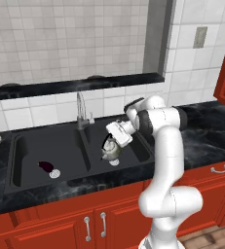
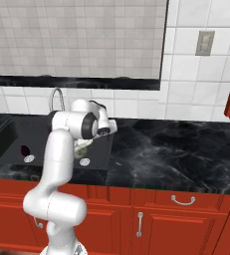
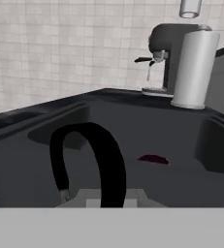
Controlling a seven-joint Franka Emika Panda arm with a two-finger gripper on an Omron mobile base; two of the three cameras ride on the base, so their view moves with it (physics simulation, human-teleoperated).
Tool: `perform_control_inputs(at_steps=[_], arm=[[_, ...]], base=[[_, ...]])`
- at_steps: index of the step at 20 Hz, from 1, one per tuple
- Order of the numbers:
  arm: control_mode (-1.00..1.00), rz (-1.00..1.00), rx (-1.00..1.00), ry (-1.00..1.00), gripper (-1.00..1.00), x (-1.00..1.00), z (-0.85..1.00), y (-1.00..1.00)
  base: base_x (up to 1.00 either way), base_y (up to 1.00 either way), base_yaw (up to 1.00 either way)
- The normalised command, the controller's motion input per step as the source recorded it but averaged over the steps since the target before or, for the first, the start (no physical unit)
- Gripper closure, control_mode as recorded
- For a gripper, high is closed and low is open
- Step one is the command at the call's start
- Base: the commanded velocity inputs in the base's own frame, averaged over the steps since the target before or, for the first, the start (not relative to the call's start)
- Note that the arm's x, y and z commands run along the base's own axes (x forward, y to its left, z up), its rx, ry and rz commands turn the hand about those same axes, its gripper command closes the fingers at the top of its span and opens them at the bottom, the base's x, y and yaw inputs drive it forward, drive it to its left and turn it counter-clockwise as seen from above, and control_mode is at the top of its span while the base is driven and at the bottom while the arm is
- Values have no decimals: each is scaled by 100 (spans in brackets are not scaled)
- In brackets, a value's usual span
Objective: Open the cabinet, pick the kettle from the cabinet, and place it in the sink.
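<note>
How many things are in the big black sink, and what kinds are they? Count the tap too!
Small white rounded kettle with a black hoop handle: 1
Small dark red flat thing: 1
Round pale drains: 2
Slim silver faucet: 1
Total: 5

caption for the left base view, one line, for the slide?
Franka gripper lowers the white kettle into the right basin of the black sink, beside the faucet.

A dark red object (image 1: 45,166) lies flat (shape unclear); a grey wall plate (image 1: 200,37) on the tiles.
</note>
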Motion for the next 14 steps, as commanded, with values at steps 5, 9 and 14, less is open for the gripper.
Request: perform_control_inputs(at_steps=[5,9,14], arm=[[-100,7,-4,0,100,16,-14,1],[-100,1,-3,0,100,9,-24,0],[-100,0,-3,0,100,10,-34,7]], base=[[0,0,0],[0,0,0],[0,0,0]])
